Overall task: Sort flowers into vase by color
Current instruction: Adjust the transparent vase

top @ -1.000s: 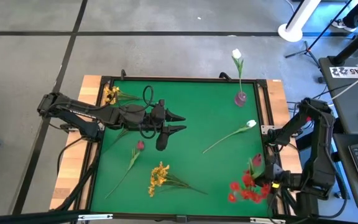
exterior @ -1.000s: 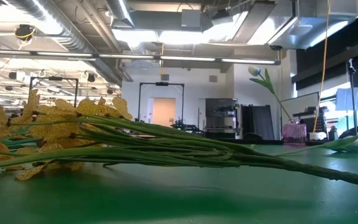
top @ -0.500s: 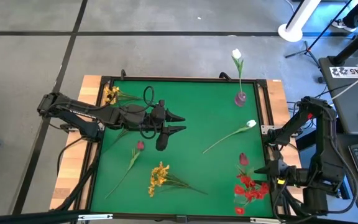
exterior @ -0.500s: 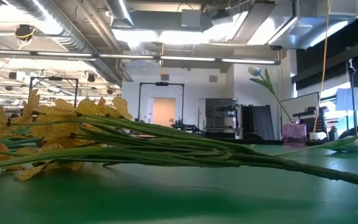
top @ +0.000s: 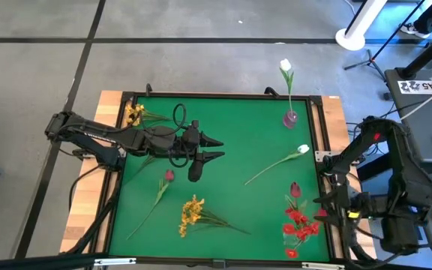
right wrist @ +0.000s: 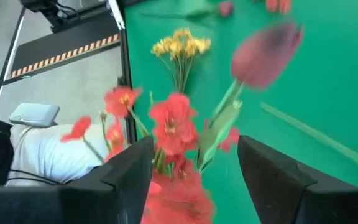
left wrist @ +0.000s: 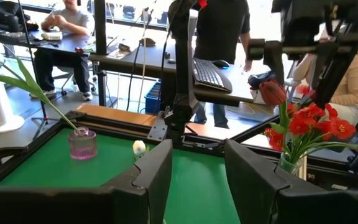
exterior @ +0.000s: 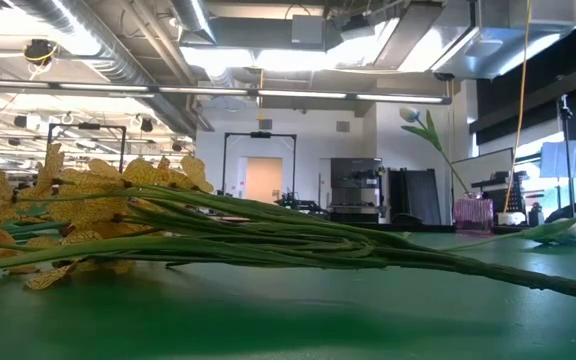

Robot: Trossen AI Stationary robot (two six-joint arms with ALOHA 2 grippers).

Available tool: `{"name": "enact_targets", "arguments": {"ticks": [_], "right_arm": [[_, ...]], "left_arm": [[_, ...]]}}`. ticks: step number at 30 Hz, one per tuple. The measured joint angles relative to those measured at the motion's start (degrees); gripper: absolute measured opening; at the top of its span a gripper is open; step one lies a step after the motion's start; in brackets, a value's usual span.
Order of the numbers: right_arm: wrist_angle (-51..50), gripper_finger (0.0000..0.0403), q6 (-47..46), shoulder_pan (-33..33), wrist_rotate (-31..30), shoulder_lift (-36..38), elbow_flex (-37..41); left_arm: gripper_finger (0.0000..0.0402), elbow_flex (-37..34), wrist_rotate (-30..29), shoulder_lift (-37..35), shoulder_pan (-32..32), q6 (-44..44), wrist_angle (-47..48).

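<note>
A bunch of red flowers [top: 298,223] and a dark pink tulip [top: 295,190] stand in a clear vase [left wrist: 289,165] at the table's near right corner. My right gripper [right wrist: 194,152] hangs open just above them, a finger on either side and touching neither. One white tulip [top: 285,66] stands in a purple vase [top: 290,118] at the far right. Another white tulip [top: 303,149] lies flat on the mat. So do a dark pink bud [top: 169,175] and a yellow spray [top: 192,213]. My left gripper [top: 216,148] waits open above mid-table.
A second yellow spray [top: 133,114] is at the table's far left corner. The green mat sits inside a raised black frame [top: 321,142]. Desks, a keyboard [left wrist: 210,73] and people show beyond the table's right side.
My right gripper has opened, let go of the flowers in the corner vase and risen, drawing back toward the table's right edge. The dark pink tulip has swung from leaning toward the right edge to standing more upright, and the red heads have spread out more.
</note>
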State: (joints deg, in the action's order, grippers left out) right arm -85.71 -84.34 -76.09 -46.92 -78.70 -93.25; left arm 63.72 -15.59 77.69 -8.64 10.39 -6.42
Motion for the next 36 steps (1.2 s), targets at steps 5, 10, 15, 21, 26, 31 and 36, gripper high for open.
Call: {"name": "enact_targets", "arguments": {"ticks": [5,10,15,21,26,31,36], "right_arm": [[-4.59,0.0234,5.57,0.00,-1.32,0.02,-3.96],[-4.37,0.0234,1.74,0.00,1.46,1.63,-3.30],[-4.32,0.0234,0.95,0.00,3.50,1.73,-3.08],[-4.02,0.0234,11.11,-0.07,-2.71,1.75,-3.08],[3.53,0.0234,26.57,-0.06,-11.32,2.75,-3.02],[23.19,0.0234,52.09,4.78,-6.59,3.58,-3.04],[44.25,0.0234,74.62,12.61,14.11,3.65,-1.19]], "left_arm": [[0.0142,0.00,0.01,0.00,0.00,0.01,0.71],[0.0142,0.02,0.00,0.00,-0.02,0.06,1.76],[0.0142,0.04,0.00,0.00,-0.01,0.03,1.79],[0.0142,0.04,0.00,0.00,-0.02,0.02,1.79],[0.0142,0.04,0.00,0.00,0.00,0.02,1.75],[0.0142,0.04,0.00,0.00,-0.02,0.02,1.75],[0.0142,0.04,0.00,0.00,0.00,-0.28,1.77]]}}
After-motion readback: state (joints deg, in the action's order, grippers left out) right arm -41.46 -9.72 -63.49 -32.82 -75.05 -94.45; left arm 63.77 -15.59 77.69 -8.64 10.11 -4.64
